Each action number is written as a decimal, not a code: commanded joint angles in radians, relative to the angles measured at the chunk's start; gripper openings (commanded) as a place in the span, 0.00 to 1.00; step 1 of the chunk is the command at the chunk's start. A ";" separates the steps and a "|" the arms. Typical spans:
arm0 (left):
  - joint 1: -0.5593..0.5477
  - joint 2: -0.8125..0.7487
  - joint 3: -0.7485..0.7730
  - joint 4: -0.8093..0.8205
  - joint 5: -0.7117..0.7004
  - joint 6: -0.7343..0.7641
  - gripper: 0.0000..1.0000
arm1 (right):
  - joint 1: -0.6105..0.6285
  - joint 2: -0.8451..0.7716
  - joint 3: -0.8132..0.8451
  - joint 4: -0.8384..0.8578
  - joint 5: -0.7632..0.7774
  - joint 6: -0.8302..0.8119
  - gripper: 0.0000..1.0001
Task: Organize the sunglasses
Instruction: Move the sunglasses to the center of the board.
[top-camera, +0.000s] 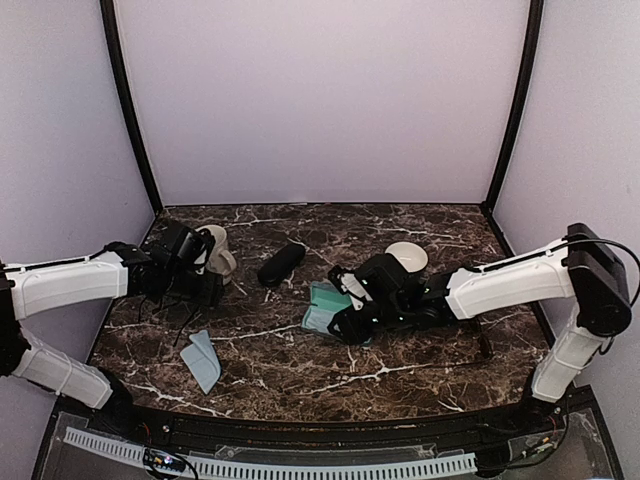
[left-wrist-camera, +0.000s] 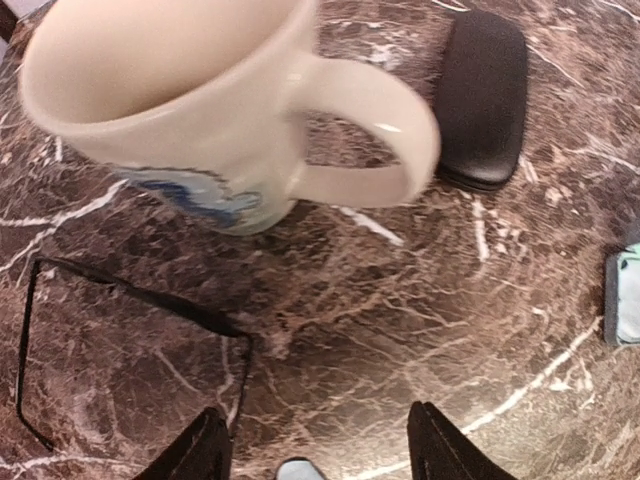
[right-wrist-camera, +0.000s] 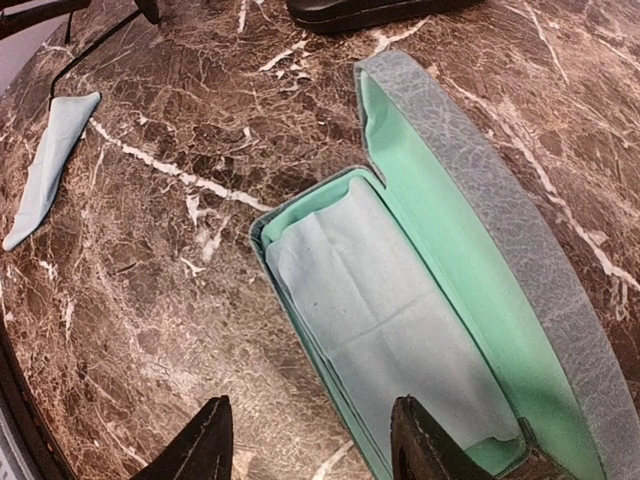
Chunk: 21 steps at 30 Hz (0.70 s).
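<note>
One pair of sunglasses, a thin dark frame, lies on the marble left of centre, just in front of my left gripper. In the left wrist view the frame lies by the left fingertip, and the left gripper is open and empty above the table. The blue-grey case lies open at the centre. Its green lining and a pale cloth inside show in the right wrist view. My right gripper is open and empty over the case's near edge. A second pair is not in view.
A cream mug stands just beyond the sunglasses. The closed black oblong case lies behind the centre. A pale blue cloth lies near the front left. A white bowl stands behind the right arm.
</note>
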 joint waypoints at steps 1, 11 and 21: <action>0.091 0.014 -0.003 -0.041 0.002 -0.013 0.62 | 0.006 0.014 0.052 0.021 -0.032 -0.048 0.55; 0.141 0.224 0.053 -0.090 0.007 0.003 0.46 | -0.024 0.037 0.085 0.049 -0.125 -0.077 0.55; 0.141 0.232 0.053 -0.114 0.032 0.016 0.19 | -0.049 0.070 0.093 0.070 -0.175 -0.075 0.54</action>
